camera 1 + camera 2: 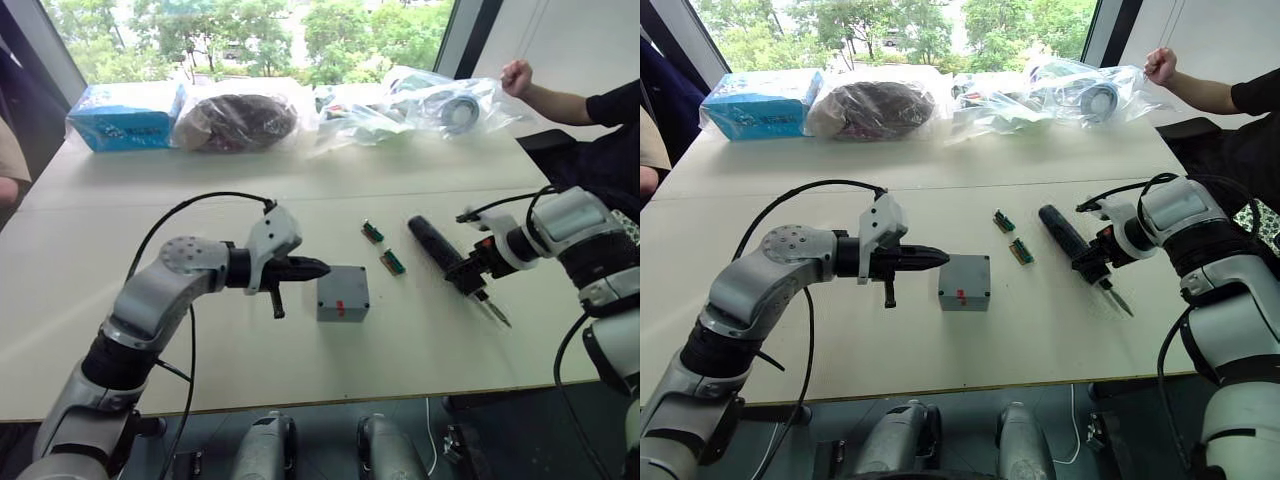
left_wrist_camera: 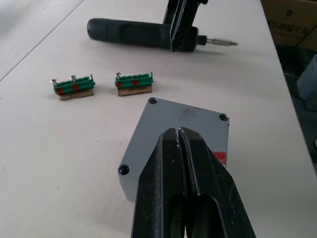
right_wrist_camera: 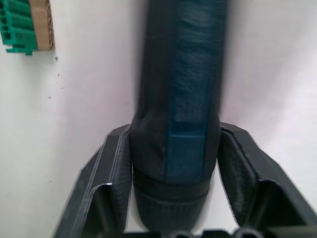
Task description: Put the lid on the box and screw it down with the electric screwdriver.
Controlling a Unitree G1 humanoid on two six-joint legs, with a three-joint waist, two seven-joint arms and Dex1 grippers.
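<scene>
The grey box [image 1: 343,303] with a small red mark stands mid-table, and the lid [image 2: 198,118] lies flat on top of it with its corner screw holes showing. My left gripper [image 1: 322,267] is shut and empty. Its tips hover at the lid's left edge, just above the lid. To the right, the dark electric screwdriver [image 1: 437,245] lies on the table with its thin bit [image 1: 496,314] pointing toward the near edge. My right gripper [image 1: 468,272] straddles the screwdriver near the bit end, and its fingers [image 3: 116,163] press against both sides of the body.
Two small green connector pieces [image 1: 372,232] [image 1: 392,262] lie between the box and the screwdriver. A blue carton [image 1: 125,115] and several plastic bags [image 1: 400,105] line the far edge. A person's arm [image 1: 555,98] reaches in at the far right.
</scene>
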